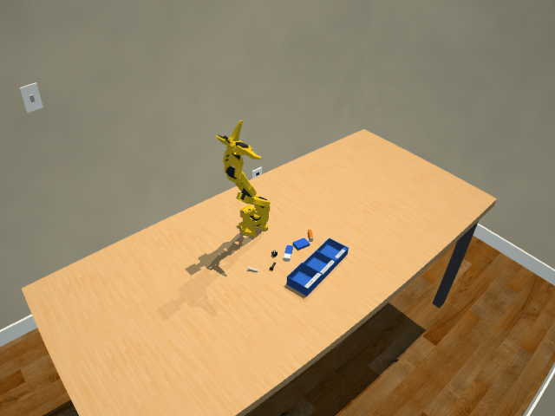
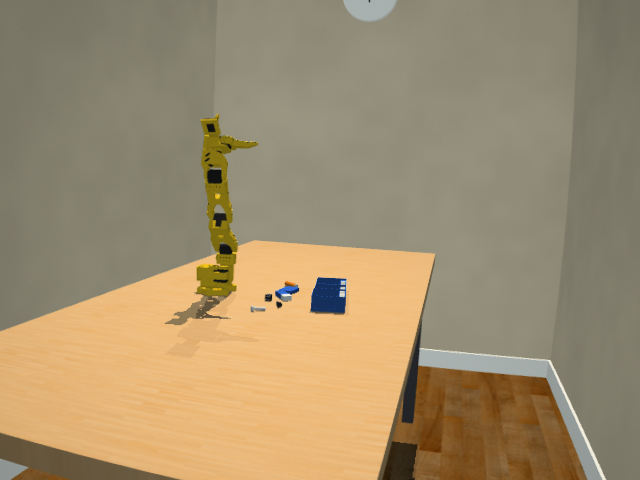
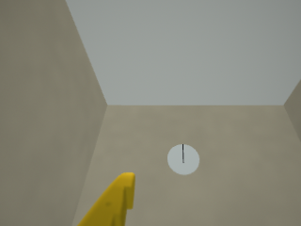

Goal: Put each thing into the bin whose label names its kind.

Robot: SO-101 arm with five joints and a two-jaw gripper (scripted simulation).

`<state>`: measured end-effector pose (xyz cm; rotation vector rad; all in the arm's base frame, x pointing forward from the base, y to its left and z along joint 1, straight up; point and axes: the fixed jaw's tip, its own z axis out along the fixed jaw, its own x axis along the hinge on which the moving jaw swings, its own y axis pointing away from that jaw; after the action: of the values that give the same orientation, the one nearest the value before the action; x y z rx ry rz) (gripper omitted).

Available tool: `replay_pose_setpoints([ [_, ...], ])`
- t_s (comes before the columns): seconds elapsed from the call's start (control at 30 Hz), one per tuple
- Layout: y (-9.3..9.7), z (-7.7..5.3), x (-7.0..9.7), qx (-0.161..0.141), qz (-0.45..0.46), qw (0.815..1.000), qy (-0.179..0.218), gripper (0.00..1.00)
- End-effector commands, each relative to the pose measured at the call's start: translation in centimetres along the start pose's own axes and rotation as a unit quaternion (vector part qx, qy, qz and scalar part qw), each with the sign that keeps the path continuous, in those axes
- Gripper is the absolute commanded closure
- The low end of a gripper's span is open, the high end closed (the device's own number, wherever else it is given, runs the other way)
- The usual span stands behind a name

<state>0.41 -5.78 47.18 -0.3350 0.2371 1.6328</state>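
My yellow arm stands upright on the table, and its gripper (image 1: pixel 244 140) is high above the base, wide open and empty; it also shows in the exterior view (image 2: pixel 232 136). A row of three joined blue bins (image 1: pixel 318 265) with white labels lies in front of the base. Between the base and the bins lie a small orange cylinder (image 1: pixel 310 234), a flat blue block (image 1: pixel 301 243), a blue and white piece (image 1: pixel 288 252), two small black parts (image 1: pixel 273 253) (image 1: pixel 271 267) and a grey bolt (image 1: pixel 252 269). The labels are too small to read. The wrist view shows only one yellow finger (image 3: pixel 113 202), wall, ceiling and the round wall clock.
The bins (image 2: pixel 329 295) and the small things sit near the table's middle. The table's right edge lies a little beyond the bins. A round wall clock (image 3: pixel 183 159) hangs on the far wall.
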Motion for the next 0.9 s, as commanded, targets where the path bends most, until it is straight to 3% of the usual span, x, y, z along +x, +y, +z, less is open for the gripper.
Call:
replay_pose_setpoints([
  [0.0, 0.0, 0.0, 0.1, 0.000, 0.000, 1.000, 0.001, 0.00],
  [0.53, 0.0, 0.0, 0.1, 0.000, 0.000, 1.000, 0.001, 0.00],
  [0.87, 0.4, 1.4, 4.6, 0.005, -0.087, 0.992, 0.095, 0.00],
])
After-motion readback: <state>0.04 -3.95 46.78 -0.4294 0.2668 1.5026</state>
